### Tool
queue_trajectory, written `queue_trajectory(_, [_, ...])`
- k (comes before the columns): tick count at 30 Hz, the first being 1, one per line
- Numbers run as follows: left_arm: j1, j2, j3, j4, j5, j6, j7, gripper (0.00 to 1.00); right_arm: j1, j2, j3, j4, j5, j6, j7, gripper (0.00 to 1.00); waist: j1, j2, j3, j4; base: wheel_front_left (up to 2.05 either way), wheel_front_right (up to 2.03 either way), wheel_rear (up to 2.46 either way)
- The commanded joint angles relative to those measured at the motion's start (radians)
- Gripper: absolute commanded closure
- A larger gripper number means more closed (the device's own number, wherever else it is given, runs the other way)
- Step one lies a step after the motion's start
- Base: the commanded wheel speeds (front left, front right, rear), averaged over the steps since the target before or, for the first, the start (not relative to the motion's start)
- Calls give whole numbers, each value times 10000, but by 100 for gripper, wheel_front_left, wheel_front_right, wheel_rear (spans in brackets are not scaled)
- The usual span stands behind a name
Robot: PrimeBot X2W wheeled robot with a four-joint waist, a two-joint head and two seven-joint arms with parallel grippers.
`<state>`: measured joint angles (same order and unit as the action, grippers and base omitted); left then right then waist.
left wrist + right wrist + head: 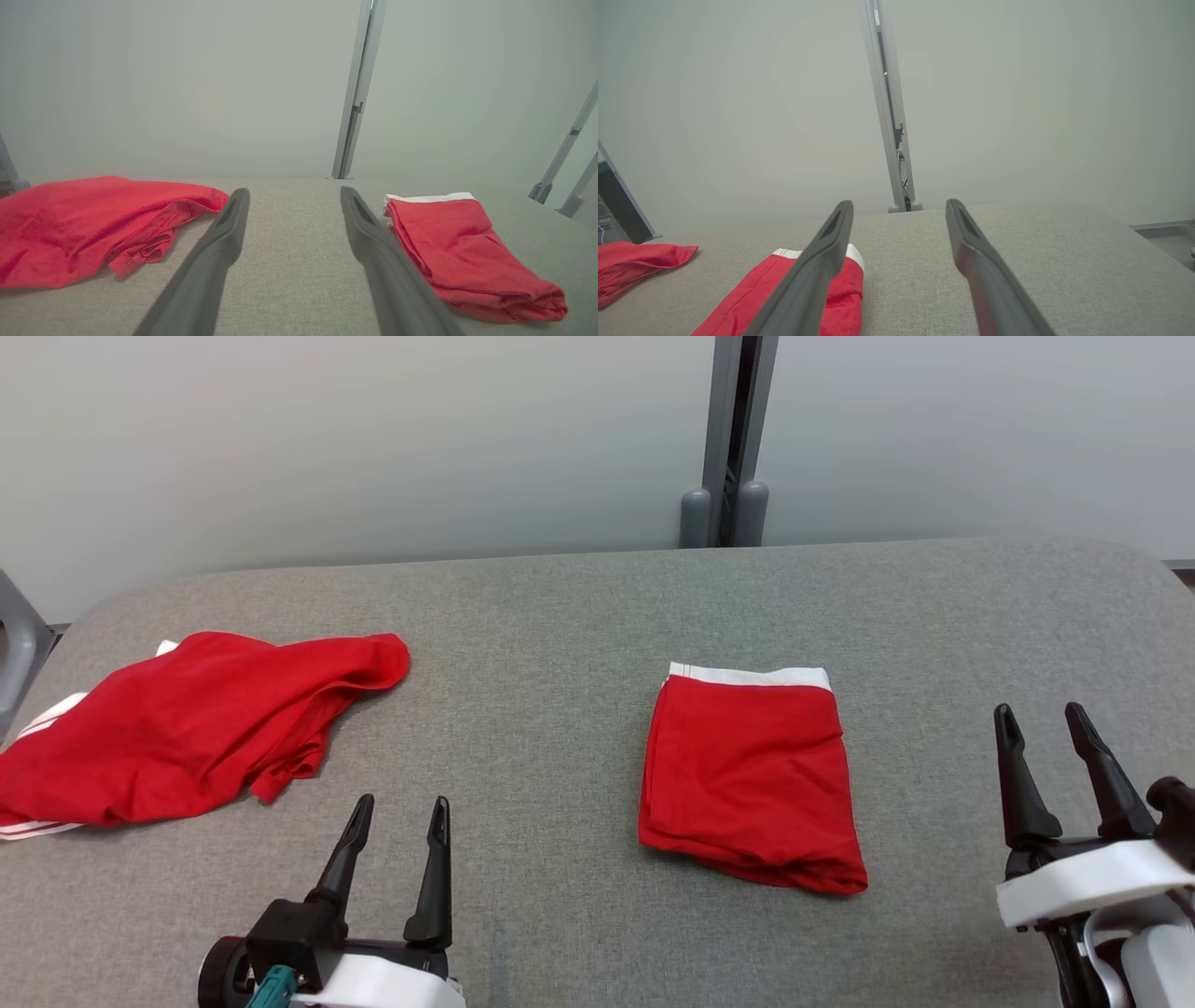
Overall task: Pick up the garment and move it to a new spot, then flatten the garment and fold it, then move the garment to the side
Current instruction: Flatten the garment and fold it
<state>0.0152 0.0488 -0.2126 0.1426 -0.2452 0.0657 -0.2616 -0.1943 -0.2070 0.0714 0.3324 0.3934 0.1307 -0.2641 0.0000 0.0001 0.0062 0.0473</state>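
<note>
Both wide open and empty: left gripper [403, 800] low at the near left, right gripper [1038, 709] at the near right, fingers pointing away across the grey fabric table [560, 616] and angled slightly inward. Between them and farther in, touching neither, a folded red garment [752, 784] lying flat, white waistband at its far edge. Well apart at the table's left end, a crumpled red garment [187, 728] with white stripes.
</note>
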Motion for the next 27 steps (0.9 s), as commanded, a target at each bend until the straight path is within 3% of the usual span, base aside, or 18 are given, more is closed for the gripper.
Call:
queue_trajectory(1, [24, 39, 96, -48, 4, 10, -37, 0, 284, 239, -370, -340, -374, -1, -8, 0, 0, -1, 24, -50, 0, 0, 0])
queue_trajectory(9, [171, 37, 102, -129, -45, 82, -37, 0, 862, 796, -1163, -1052, -1260, -1, -9, 0, 0, -1, 92, -75, 0, 0, 0])
queue_trajectory(27, [64, 37, 109, -149, 61, 42, -37, 0, 951, 1045, -1238, -1050, -1457, -1, -11, 0, 0, -1, 219, 55, 0, 0, 0])
